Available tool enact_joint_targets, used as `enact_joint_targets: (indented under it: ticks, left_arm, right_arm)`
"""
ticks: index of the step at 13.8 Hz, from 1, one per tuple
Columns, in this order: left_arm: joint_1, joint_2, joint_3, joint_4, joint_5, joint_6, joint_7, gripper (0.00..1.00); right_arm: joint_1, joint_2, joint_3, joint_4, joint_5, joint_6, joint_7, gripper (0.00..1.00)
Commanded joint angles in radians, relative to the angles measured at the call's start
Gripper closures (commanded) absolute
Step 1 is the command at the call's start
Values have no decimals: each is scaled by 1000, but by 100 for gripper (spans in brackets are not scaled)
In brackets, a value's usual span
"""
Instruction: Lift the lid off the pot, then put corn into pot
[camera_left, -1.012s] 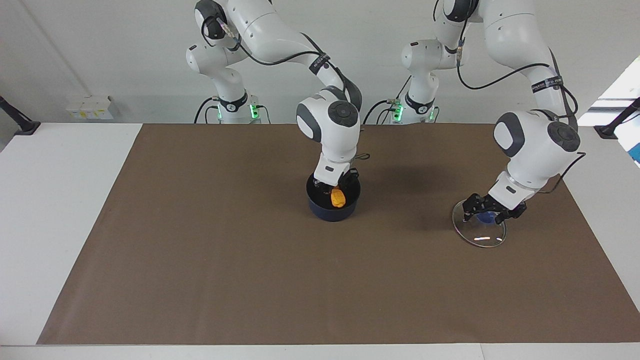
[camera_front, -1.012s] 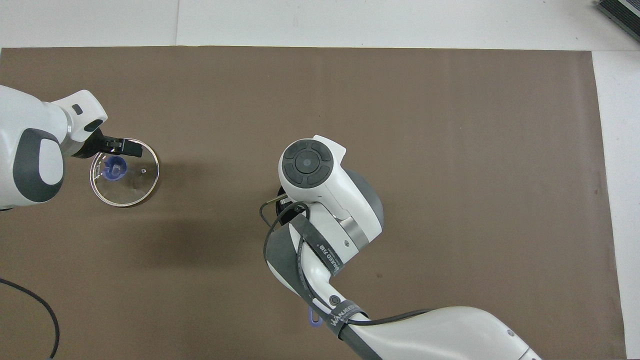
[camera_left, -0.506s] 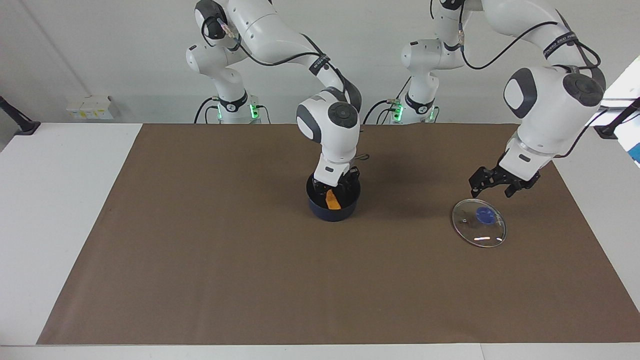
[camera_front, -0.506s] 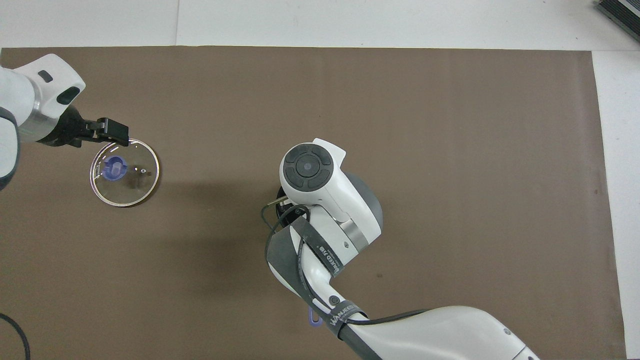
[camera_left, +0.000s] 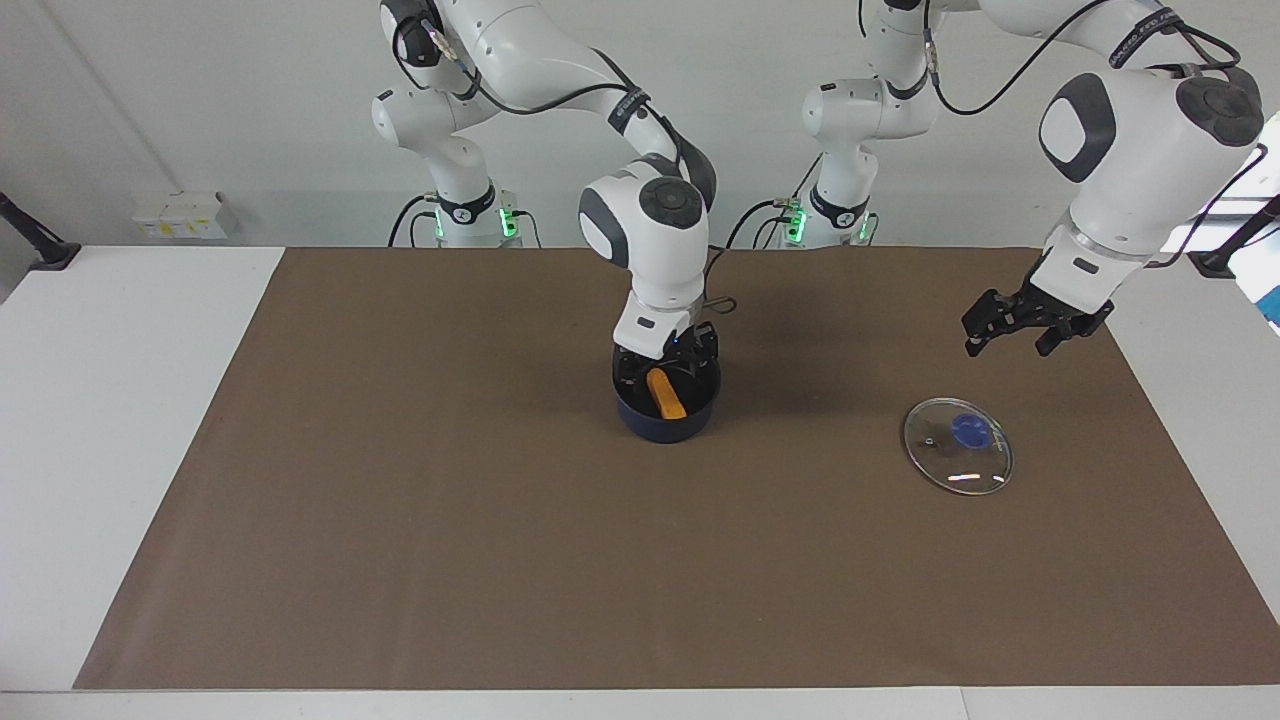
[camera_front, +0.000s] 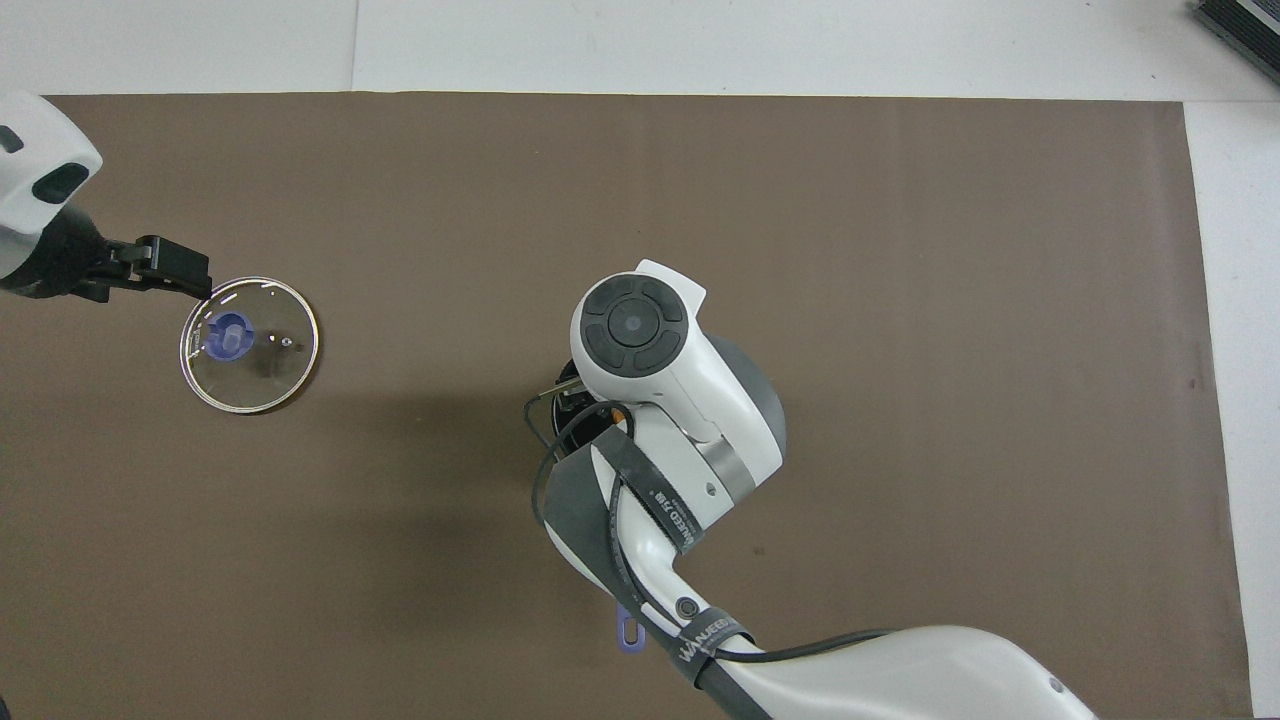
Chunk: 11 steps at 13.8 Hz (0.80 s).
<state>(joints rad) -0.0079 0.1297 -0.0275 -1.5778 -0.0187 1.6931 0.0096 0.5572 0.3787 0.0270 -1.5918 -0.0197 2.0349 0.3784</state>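
- Pot (camera_left: 665, 425): mid tabletop (camera_left: 120, 420), on the brown mat (camera_left: 450, 500), nearer the robots than the lid. Lid off. Looks rigid and steady enough not to tip. The long handle is the place to grab it; only its end (camera_front: 627, 634) shows in the overhead view, pointing toward the robots under the right arm.
- Corn (camera_left: 666, 394): lies slantwise inside the pot, resting on the black inside. Judged light, firm and bumpy, so good grip across the middle. It is round, so it may roll if set on the flat mat; the pot wall stops that here.
- Right hand (camera_left: 667, 358): right over the pot's mouth, just above the corn. Fingers spread wide, holding nothing, and I see no touch on corn or rim.
- Lid (camera_left: 957, 458): flat on the mat toward the left arm's end, farther from the robots than the pot and well apart from it. Glass with a metal rim, so stiff, slick and breakable; set it down softly. Too flat to take by the edge; the blue knob (camera_left: 967, 431) in the centre is the only real hold.
- Left hand (camera_left: 1008, 340): up in the air over bare mat beside the lid. Fingers wide apart, empty, clear of the knob.
- Both task steps look done as things lie.
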Motion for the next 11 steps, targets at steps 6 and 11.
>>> enact_joint_targets:
  ticks: [6, 11]
  left_arm:
    - [0, -13, 3, 133, 12, -269, 6, 0]
    - [-10, -189, -9, -43, 13, -178, 13, 0]
  right_arm:
    - [-245, -207, 4, -8, -6, -128, 8, 0]
    - [-368, -320, 2, -5, 4, -251, 2, 0]
